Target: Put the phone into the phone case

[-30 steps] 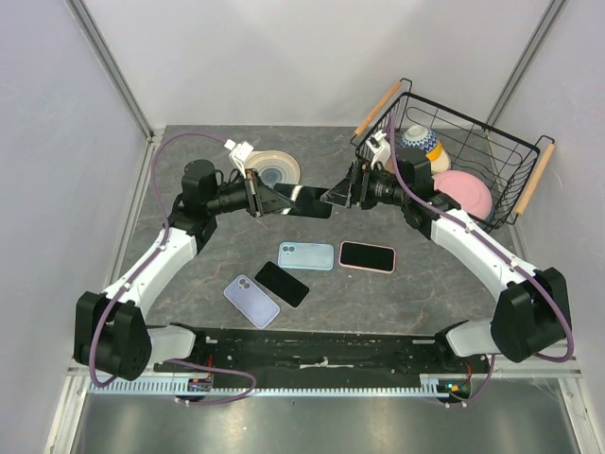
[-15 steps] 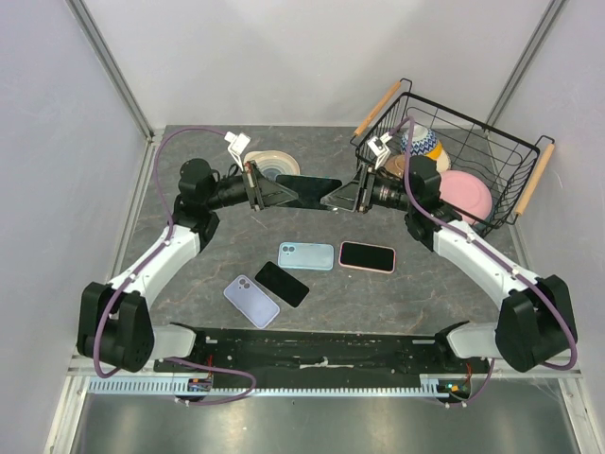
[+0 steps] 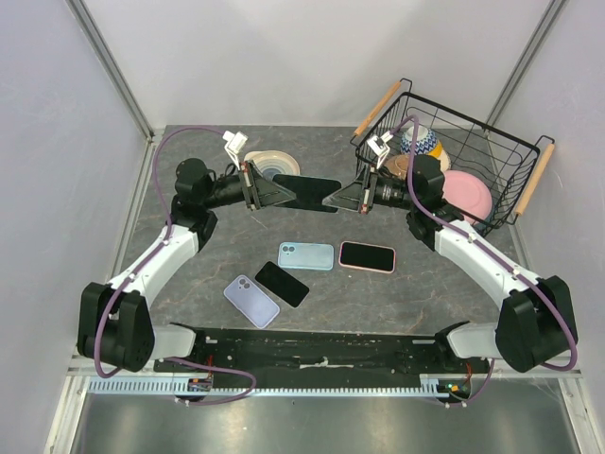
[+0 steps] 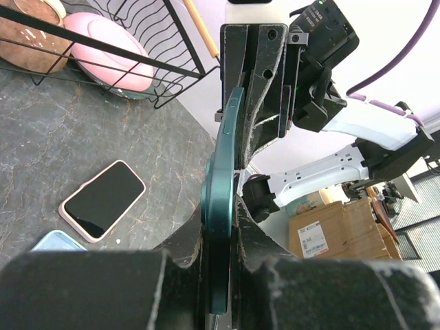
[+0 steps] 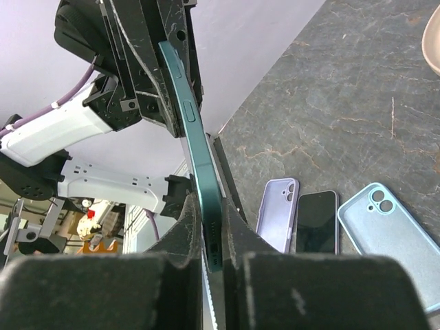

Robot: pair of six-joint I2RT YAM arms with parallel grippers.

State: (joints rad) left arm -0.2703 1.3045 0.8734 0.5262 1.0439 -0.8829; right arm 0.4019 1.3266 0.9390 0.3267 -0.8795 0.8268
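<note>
two robot arms meet in mid-air above a grey table (image 3: 416,295), sharing one teal phone (image 3: 307,192) with a dark screen. the left gripper (image 3: 284,192) is closed tight on one short end and the right gripper (image 3: 333,197) is pinched shut on the other. the phone hangs level between them, well clear of the table. both wrist views show its thin teal edge clamped between the fingers.

this looks like a handover or a change of grip, with the fitting step not yet begun. next, one gripper needs to let go so the other can carry the phone down and line it up with a case.

on the table below lie a light blue case (image 3: 306,255), a pink-cased phone (image 3: 367,256) beside it, a black phone (image 3: 282,284) and a lilac case (image 3: 251,302). from above it is hard to tell whether the light blue case is empty.

a wire basket (image 3: 477,114) at the far right holds a pink bowl (image 3: 465,194), a blue patterned bowl (image 3: 419,142) and a brown bowl (image 4: 27,31). a small dish (image 3: 279,168) sits behind the left arm.
</note>
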